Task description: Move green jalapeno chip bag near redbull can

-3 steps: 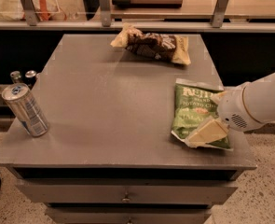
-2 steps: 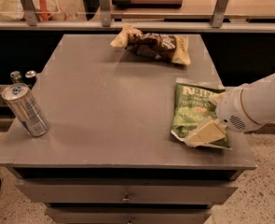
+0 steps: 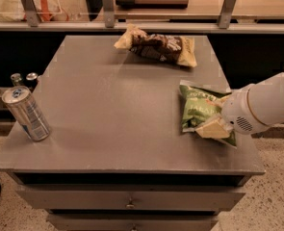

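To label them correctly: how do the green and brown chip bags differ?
The green jalapeno chip bag lies near the table's right edge; the brown chip bag near its far edge. The gripper sits at the green bag's near end; nothing touches the brown bag. Both lie flat.

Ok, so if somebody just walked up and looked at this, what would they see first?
Probably the big white robot arm sticking in from the right, with its gripper down on the green jalapeno chip bag near the table's right edge. Next comes the redbull can, standing alone by the front left corner, far from that bag. A brown chip bag lies at the back.
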